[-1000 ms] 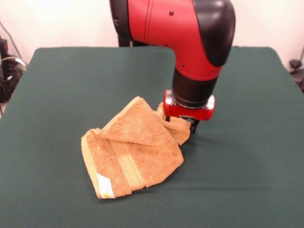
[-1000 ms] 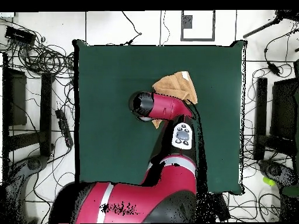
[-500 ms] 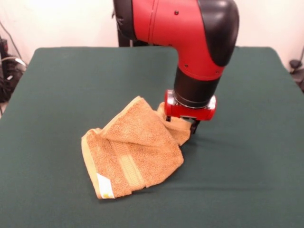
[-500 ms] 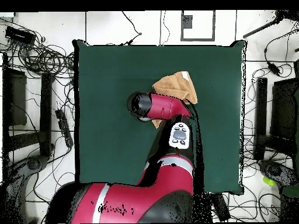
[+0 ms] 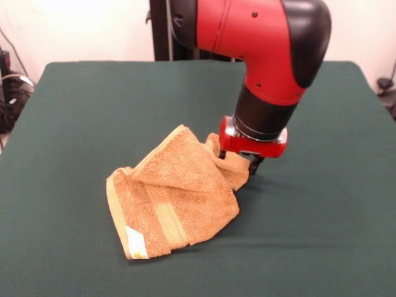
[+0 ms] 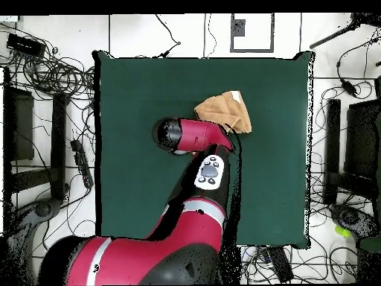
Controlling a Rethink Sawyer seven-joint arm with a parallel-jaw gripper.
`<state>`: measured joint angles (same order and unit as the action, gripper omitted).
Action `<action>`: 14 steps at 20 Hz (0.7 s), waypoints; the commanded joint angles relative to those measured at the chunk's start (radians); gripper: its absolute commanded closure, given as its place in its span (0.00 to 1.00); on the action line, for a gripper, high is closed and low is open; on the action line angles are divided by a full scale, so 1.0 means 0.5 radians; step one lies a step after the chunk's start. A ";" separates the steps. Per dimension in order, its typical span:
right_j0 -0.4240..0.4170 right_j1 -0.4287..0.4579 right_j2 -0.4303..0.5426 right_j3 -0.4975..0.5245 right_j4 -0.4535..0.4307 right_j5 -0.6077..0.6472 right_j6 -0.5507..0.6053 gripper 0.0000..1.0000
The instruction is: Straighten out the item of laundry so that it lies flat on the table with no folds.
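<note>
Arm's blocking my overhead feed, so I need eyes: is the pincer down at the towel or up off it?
Observer: Down. The front view shows the pincer low at the towel's far corner, right against a bunched flap.
Operator: Is the towel flat yet?
Observer: No. It's folded over itself, with a raised ridge across the middle, standing up off the table.
Operator: Is the label end lifted too?
Observer: No. The white label corner lies down on the table, at the end nearest the front camera and away from the pincer.
</note>
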<state>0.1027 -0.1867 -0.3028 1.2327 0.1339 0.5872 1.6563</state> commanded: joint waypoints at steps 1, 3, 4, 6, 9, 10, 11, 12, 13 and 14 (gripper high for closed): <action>-0.182 0.952 0.085 -0.320 0.005 -1.592 0.617 0.00; -0.213 0.900 0.150 -0.275 -0.024 -1.542 0.605 0.00; -0.232 0.867 0.191 -0.244 -0.041 -1.518 0.601 0.00; -0.263 0.794 0.263 -0.172 -0.055 -1.441 0.589 0.00; -0.313 0.668 0.371 -0.043 -0.066 -1.326 0.561 0.00; -0.321 0.633 0.394 -0.008 -0.062 -1.290 0.554 0.00; -0.329 0.598 0.416 0.026 -0.057 -1.254 0.547 0.00; -0.339 0.570 0.437 0.055 -0.057 -1.230 0.539 0.00; -0.347 0.547 0.452 0.076 -0.061 -1.216 0.532 0.00; -0.353 0.534 0.463 0.088 -0.065 -1.205 0.525 0.00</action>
<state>0.0418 -0.2162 -0.2365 1.2665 0.1362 0.5894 1.6563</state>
